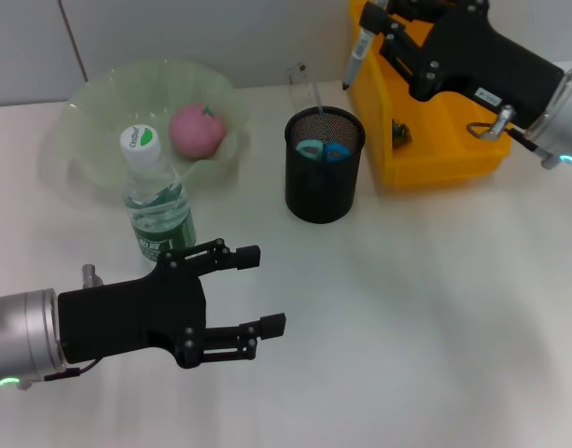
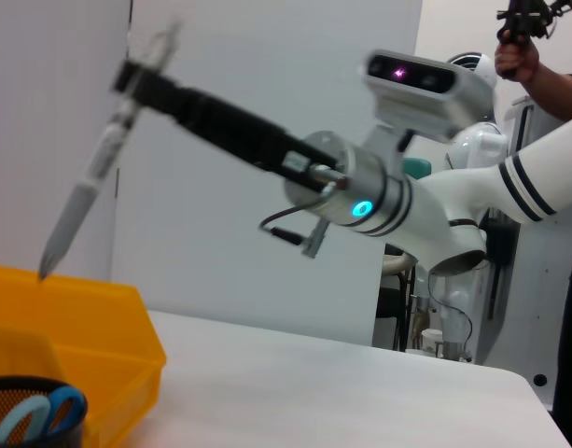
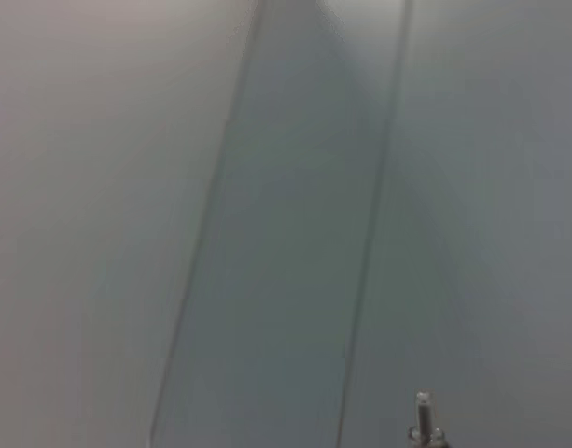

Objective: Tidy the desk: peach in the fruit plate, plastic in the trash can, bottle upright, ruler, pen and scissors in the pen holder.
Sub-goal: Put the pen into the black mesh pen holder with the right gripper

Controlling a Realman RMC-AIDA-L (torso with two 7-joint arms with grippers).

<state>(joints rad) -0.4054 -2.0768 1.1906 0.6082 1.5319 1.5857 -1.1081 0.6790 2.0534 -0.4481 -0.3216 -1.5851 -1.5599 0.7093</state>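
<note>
Right pincer [image 1: 377, 21] grips the pen [image 1: 356, 54] above the trash can [image 1: 435, 140]; left pincer [image 1: 262, 291] hovers open over the white worktop [image 1: 435, 317]

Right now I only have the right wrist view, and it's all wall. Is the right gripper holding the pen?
Observer: Yes. The right gripper is shut on the pen, tip down.
Operator: Over the pen holder?
Observer: No. The tip hangs at the trash can's left edge; the pen holder stands further to the robot's left.
Operator: Left arm in the way?
Observer: No. The left gripper is open beside the bottle, nearer the robot than the holder.
</note>
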